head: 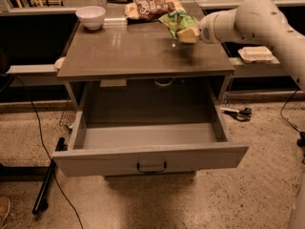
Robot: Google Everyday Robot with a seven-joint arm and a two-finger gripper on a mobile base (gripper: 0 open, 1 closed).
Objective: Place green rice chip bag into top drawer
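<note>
The green rice chip bag (177, 23) is at the back right of the grey table top (124, 51), and seems to hang a little above the surface with a shadow under it. My gripper (189, 34) reaches in from the right on the white arm and is shut on the bag's right side. The top drawer (95, 162) under the table top is pulled fully open toward the camera. Its inside is bare, and its dark handle (151, 167) is at the centre of the front panel.
A brown and tan snack bag (150, 7) lies just behind the green bag. A white bowl (90, 17) stands at the back left corner. A white tray (256, 54) sits on a ledge to the right. Cables (38, 132), a black pole (47, 182) and a tool (238, 112) lie on the floor.
</note>
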